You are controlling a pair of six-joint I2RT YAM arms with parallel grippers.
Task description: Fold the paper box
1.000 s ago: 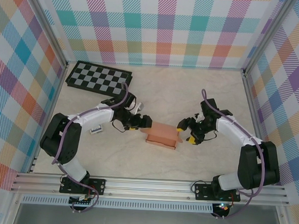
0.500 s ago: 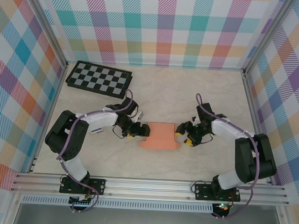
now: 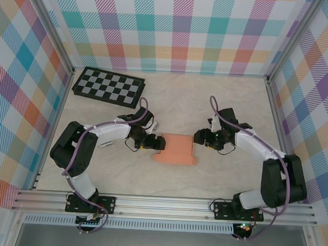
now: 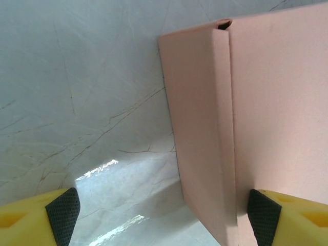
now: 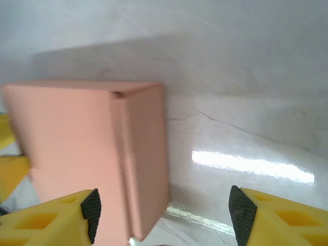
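Plaid walls (image 3: 181, 29) closed in a pale, marbled surface (image 3: 237, 105), with a checkerboard (image 3: 107, 87) at its far left corner. We found the paper box (image 3: 176, 149) lying flat in the middle of the surface, between the two arms. We judged its thin salmon card to be light, springy at the creases, easily dented and apt to slide on that glossy top. The short folded ends looked the best places to take hold. The left end effector (image 3: 153, 143) stood wide open astride the box's left edge, clamping nothing. The right end effector (image 3: 200, 139) gaped likewise at the opposite end, holding nothing.
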